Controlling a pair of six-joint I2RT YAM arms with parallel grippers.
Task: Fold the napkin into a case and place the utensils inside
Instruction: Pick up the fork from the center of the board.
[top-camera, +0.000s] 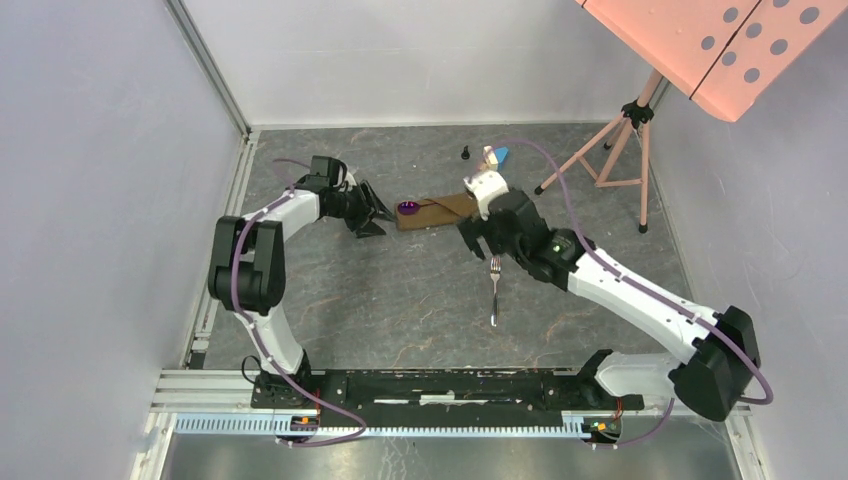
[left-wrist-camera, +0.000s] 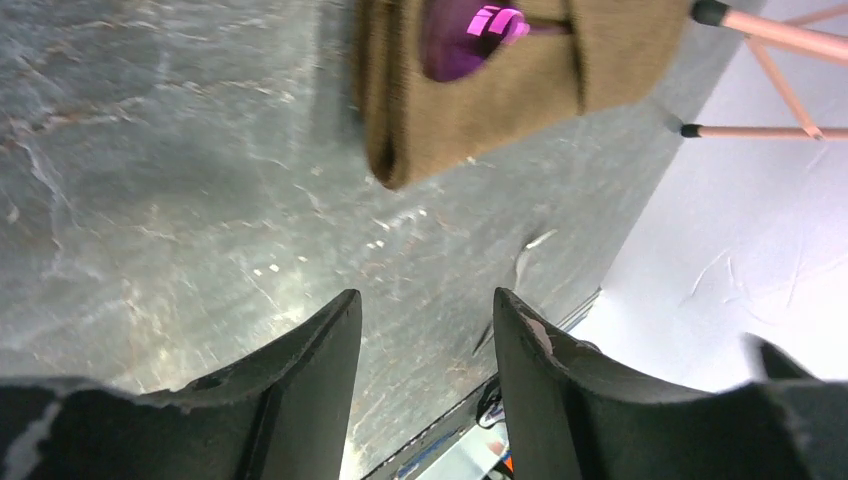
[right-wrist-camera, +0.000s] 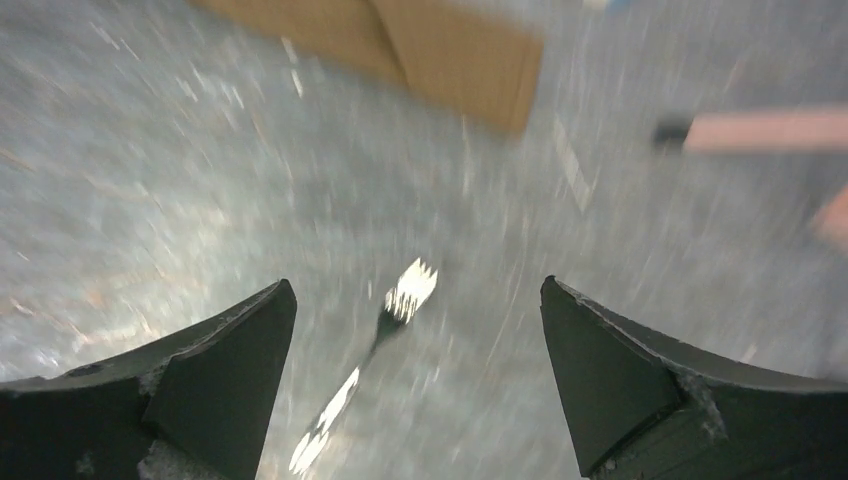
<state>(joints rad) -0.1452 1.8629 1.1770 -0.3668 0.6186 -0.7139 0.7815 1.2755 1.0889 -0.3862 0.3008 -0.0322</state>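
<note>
Spoon (left-wrist-camera: 465, 40) bowl peeks from the case (left-wrist-camera: 480, 110) on the tabletop (top-camera: 400, 300), handle hidden inside. Fork (top-camera: 494, 290) lies loose, blurred beneath the wide, empty right hand (right-wrist-camera: 416, 288). Left hand (left-wrist-camera: 425, 300) partly spread, empty.

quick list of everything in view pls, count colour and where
case: 1, brown, folded, mid table
spoon: 1, purple bowl, at the case's left end
fork: 1, silver, on the table nearer the bases
toy blocks: count unclear, blue and pale, beyond the case
small object: 1, black, beside the blocks
music stand: 1, pink, far right
table: 1, grey
left gripper: 1, black, open, near the case
right gripper: 1, black, open, over the fork
</note>
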